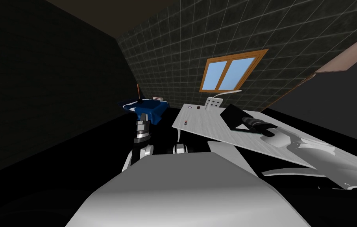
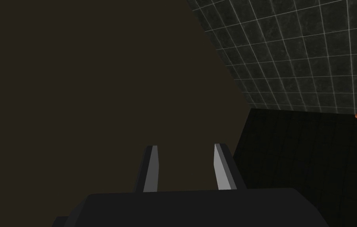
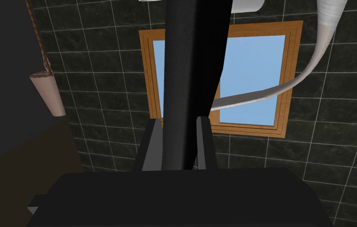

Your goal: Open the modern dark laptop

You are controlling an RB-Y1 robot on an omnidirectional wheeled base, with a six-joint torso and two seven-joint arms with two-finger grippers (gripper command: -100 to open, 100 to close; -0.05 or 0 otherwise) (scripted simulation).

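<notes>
The right gripper clenches the lid edge of the dark laptop, which lies on the white desk. Left of the desk, the left gripper stands released, fingers apart.

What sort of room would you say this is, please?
Probably a home office or study, though the tiling could suggest otherwise: a white desk carrying a dark laptop, beneath a wood-framed window in a dark tiled wall.
</notes>
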